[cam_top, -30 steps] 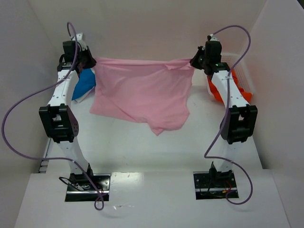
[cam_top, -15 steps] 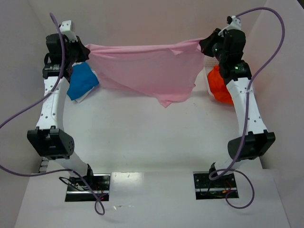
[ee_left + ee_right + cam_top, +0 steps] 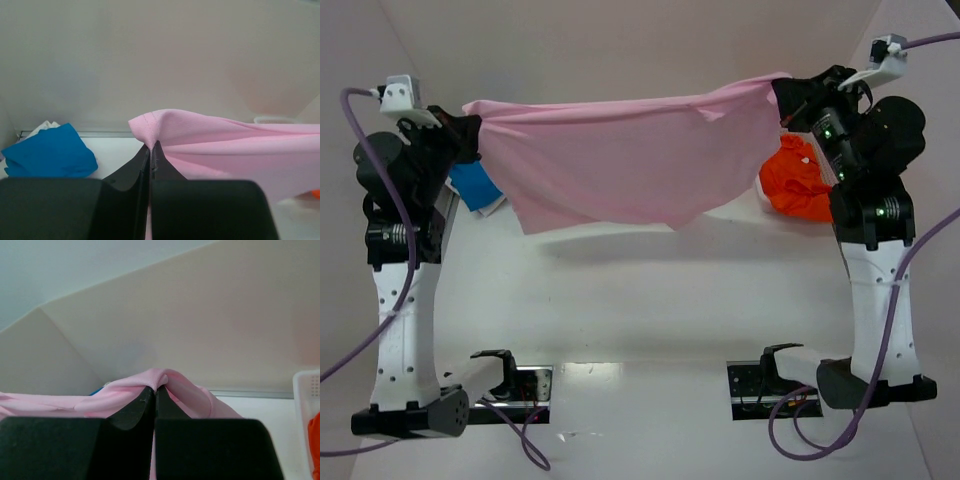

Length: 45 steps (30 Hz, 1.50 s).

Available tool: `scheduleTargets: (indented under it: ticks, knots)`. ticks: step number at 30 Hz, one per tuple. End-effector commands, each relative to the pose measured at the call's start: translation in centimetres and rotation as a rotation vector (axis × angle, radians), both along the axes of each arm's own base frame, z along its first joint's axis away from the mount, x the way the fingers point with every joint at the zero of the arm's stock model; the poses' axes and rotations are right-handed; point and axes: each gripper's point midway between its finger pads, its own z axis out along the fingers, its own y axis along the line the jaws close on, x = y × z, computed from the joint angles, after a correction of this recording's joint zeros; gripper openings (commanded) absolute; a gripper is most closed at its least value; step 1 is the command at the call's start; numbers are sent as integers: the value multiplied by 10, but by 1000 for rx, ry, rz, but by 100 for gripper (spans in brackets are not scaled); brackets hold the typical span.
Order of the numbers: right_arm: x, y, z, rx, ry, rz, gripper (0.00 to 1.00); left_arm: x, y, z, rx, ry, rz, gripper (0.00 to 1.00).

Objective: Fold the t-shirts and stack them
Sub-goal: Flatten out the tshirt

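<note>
Above the table (image 3: 650, 300), the pink t-shirt (image 3: 620, 165) hung stretched between left gripper (image 3: 470, 135) and right gripper (image 3: 782, 95), both clamped on its edge; pulling further apart could slip cloth from those thin pinches.

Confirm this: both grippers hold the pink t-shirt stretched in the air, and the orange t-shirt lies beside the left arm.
Wrong side: the top view shows the orange t-shirt beside the right arm. The left gripper and right gripper do hold the pink t-shirt stretched in the air.
</note>
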Motion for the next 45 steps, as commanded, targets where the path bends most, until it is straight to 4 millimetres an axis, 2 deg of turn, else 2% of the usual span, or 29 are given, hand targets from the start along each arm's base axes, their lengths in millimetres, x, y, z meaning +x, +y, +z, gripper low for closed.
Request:
scheduleTargets:
  ticks: [1,2,3,5,11,15,16,18,19,21,22,24,25,26,30,32,34,35,38,39,41,42,44,45]
  knots:
    - [-12,-1,-9,-15,21,10,1,-14,3,7,-61,-80,26,0]
    - [-15,-1,-9,-15,20,10,1,-27,0,14,-55,-115,11,0]
    - [-24,-2,-7,-5,10,11,1,-33,-1,16,-53,-134,11,0]
    - [-25,-2,-18,-7,30,11,1,-44,-5,14,-66,-154,-6,0]
    - [-24,0,-56,-16,128,21,1,-80,-12,28,-75,-234,-28,0]
    - [-28,-1,-67,-19,158,21,1,-85,-9,18,-66,-198,-4,0]
    - [-33,1,-67,-12,162,34,1,-90,-8,21,-67,-211,6,0]
    - [-41,2,-60,-12,147,45,1,-94,-8,19,-68,-200,6,0]
    - [-48,2,-49,-10,117,45,1,-99,-7,22,-69,-214,15,0]
    - [-58,1,-42,-10,109,45,1,-107,-6,26,-71,-217,25,0]
    - [-64,0,-31,-8,86,45,1,-111,-5,34,-72,-237,33,0]
    - [-74,-1,-20,-6,61,45,1,-119,-4,39,-74,-242,43,0]
    - [-82,0,-8,-6,31,55,1,-119,-7,39,-75,-242,33,0]
    - [-86,0,0,-5,11,55,1,-130,-5,51,-77,-272,46,0]
    - [-98,2,28,-14,-51,71,1,-144,0,67,-85,-301,83,0]
    - [-102,1,44,-12,-86,71,1,-157,1,79,-78,-335,94,0]
    - [-116,0,62,-18,-142,68,1,-156,1,76,-78,-327,95,0]
    - [-120,-1,67,-17,-157,67,1,-163,2,82,-80,-347,104,0]
    - [-131,-6,76,-25,-188,38,1,-173,2,85,-79,-367,103,0]
    - [-138,-7,78,-24,-202,38,1,-169,2,80,-80,-353,104,0]
    - [-141,-12,73,-25,-206,10,1,-178,1,80,-79,-375,102,0]
    - [-153,-18,75,-13,-224,-19,1,-181,2,81,-92,-387,109,0]
    - [-158,-21,70,-19,-225,-31,1,-194,3,81,-95,-412,120,0]
    - [-170,-24,72,-13,-244,-45,1,-197,3,79,-95,-415,120,0]
